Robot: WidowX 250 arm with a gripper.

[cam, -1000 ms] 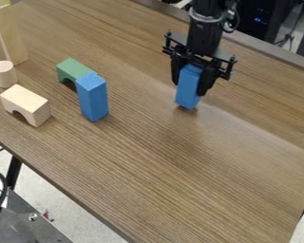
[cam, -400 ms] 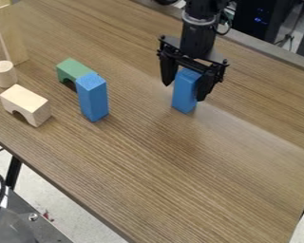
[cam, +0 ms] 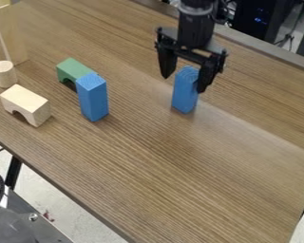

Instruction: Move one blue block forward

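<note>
A: Gripper (cam: 184,83) state?
B: Jaws held apart, at the top of the blue block (cam: 185,95).
A: Blue block location?
B: Stood upright on table (cam: 180,166), well apart from second block (cam: 93,98).

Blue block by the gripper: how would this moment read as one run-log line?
gripper: open | blue block by it: upright on table | other blue block: upright by green arch
</note>
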